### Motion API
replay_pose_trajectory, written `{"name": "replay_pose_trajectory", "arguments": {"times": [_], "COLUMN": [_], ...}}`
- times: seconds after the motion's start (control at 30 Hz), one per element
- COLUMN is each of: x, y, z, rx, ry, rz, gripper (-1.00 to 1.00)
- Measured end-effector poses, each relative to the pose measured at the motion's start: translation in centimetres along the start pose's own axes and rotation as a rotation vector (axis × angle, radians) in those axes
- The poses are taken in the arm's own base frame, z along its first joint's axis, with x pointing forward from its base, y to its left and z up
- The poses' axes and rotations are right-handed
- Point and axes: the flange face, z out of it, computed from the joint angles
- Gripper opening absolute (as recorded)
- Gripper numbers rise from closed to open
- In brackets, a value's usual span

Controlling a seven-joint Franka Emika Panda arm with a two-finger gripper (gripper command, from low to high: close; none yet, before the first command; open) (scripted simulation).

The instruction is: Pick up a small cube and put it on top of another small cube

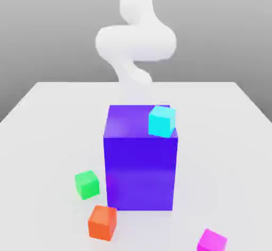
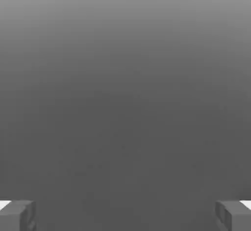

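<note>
A flat, pale white table (image 1: pixel 48 133) spreads wide under soft, even light, its far edge meeting a plain grey backdrop (image 1: pixel 53 26) that shades from lighter above to darker toward the tabletop, while ahead of the hand lies the same bare grey gradient (image 2: pixel 125 78).

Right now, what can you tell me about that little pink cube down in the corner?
The pink cube is small, plain and bright magenta, with smooth matte faces and no markings. It sits flat on the white table, turned slightly so one edge faces the camera, near the front edge toward the exterior view's right. Nothing touches it: the blue block and the orange cube stand apart from it.
</note>
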Motion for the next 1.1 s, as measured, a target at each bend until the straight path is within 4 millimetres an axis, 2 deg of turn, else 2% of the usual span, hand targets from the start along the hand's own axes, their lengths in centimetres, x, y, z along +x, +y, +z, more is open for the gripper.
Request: {"name": "replay_pose_trajectory", "arguments": {"times": [0.13,0.3,0.5,0.63,0.8,0.97,1.1], "x": [-1.0,-3.8,-9.0,-13.8,-19.7,-25.8,-29.0], "y": [-1.1,-1.8,-1.5,-0.8,1.7,5.3,8.0], "z": [7.4,16.3,26.2,32.2,39.0,44.7,48.9], "rx": [-0.031,-0.068,-0.114,-0.142,-0.188,-0.232,-0.237], "ry": [-0.113,-0.244,-0.392,-0.490,-0.603,-0.707,-0.722], "rz": [-0.113,-0.252,-0.423,-0.549,-0.694,-0.840,-0.862], "gripper": [0.00,0.00,0.00,0.00,0.00,0.00,0.00]}}
